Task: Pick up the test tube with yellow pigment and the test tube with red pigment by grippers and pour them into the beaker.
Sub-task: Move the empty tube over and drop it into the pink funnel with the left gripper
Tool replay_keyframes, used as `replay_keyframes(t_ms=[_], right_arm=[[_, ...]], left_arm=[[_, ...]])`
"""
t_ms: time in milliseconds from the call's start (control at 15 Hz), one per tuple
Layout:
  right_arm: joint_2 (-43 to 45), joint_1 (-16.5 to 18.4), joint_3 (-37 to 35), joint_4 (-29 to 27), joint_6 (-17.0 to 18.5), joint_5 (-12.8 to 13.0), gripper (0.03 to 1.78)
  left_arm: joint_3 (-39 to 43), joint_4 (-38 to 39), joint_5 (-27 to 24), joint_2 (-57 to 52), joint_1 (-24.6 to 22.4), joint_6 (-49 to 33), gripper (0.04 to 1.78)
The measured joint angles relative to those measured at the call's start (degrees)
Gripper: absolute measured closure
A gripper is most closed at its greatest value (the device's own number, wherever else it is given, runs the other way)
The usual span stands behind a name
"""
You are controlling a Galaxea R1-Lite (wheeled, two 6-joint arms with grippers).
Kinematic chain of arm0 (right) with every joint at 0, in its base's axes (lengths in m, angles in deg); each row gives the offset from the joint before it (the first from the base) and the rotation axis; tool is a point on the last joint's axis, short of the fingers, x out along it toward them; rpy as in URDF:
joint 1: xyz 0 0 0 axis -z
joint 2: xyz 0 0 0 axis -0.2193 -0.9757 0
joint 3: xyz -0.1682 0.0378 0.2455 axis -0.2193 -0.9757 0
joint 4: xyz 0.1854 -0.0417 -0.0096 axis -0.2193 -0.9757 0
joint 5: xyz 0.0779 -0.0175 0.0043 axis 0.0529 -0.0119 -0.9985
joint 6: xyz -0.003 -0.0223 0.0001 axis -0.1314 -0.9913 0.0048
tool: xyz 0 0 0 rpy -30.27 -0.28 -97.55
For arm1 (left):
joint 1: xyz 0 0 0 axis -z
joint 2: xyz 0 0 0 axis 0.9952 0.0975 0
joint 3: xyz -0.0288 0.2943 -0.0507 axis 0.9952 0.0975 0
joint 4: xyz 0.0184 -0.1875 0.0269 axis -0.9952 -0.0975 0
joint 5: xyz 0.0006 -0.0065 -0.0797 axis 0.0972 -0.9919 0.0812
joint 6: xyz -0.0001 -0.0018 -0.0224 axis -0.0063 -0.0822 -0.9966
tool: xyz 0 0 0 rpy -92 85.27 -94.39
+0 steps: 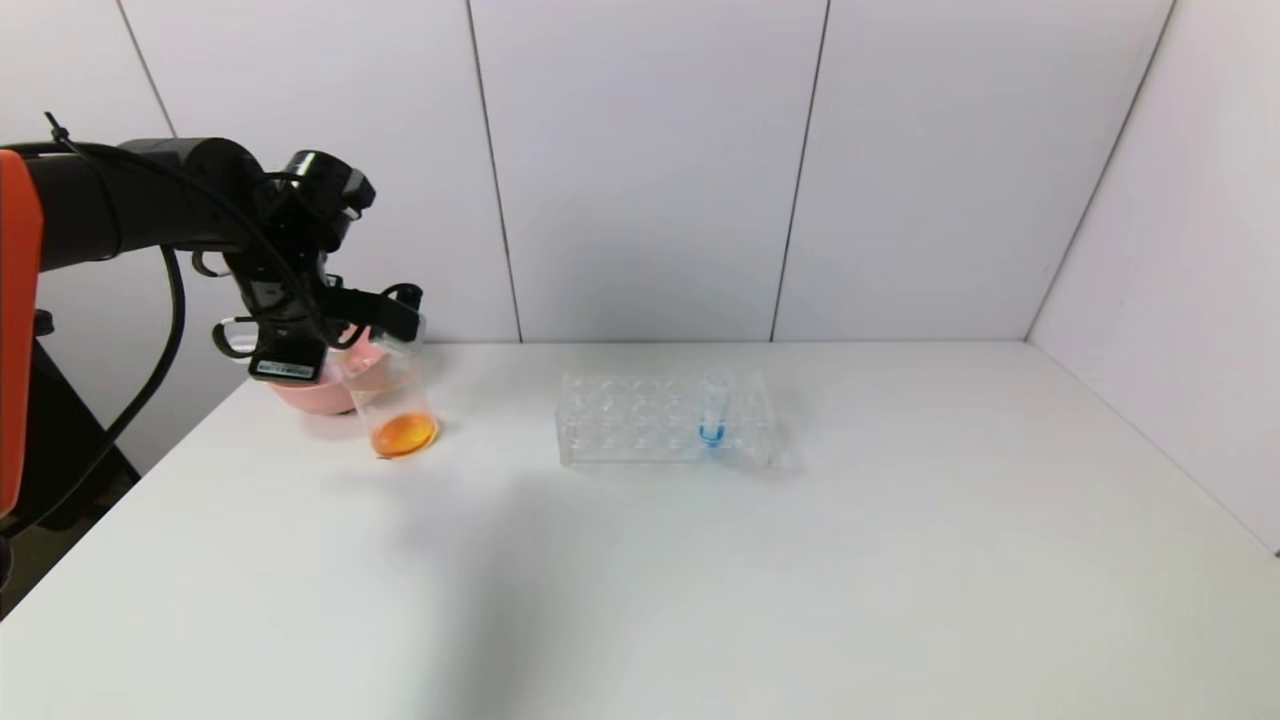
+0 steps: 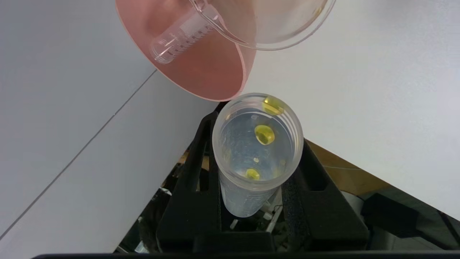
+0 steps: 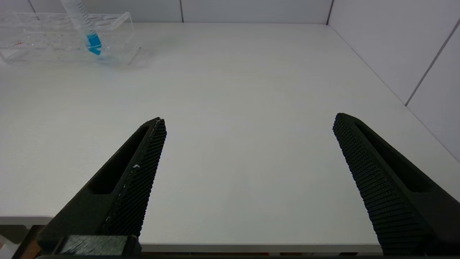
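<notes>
The left gripper [image 2: 257, 169] is clenched on the yellow tube [image 2: 257, 151], held up at the far-left corner of the table [image 1: 700, 580] just over the bowl [image 2: 201, 72] and beside the beaker [image 1: 395, 400]. The tube looks all but drained: only a few yellow drops cling inside its wall and mouth, while orange liquid sits in the bottom of the beaker, which suggests both colours are already poured. A second, empty tube [image 2: 179, 39] lies on its side in the pink bowl, likely the red one, though no colour shows in it. The grip over the bowl reads as a set-up for dropping the spent tube there. Room is tight here: bowl and beaker touch or nearly touch, both stand near the table's left edge, and the beaker's lip overlaps the bowl's rim in the left wrist view, so a careless move could knock the beaker. The right gripper [image 3: 248, 180] hangs spread wide and empty over the near-right table, well apart from the rack [image 1: 665, 420], where a blue tube [image 1: 714, 410] stands upright.
</notes>
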Motion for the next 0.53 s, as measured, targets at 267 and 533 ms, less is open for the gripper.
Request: replay_keyframes(t_ms=[267, 533], right_arm=[[0.00, 0.00, 0.00, 0.02, 0.00, 0.00, 0.11], [0.00, 0.00, 0.00, 0.00, 0.00, -0.02, 0.11]], left_arm=[[-0.01, -0.80, -0.13, -0.55, 0.16, -1.29, 1.33], [0.02, -0.74, -0.13, -0.94, 0.30, -1.24, 1.33]])
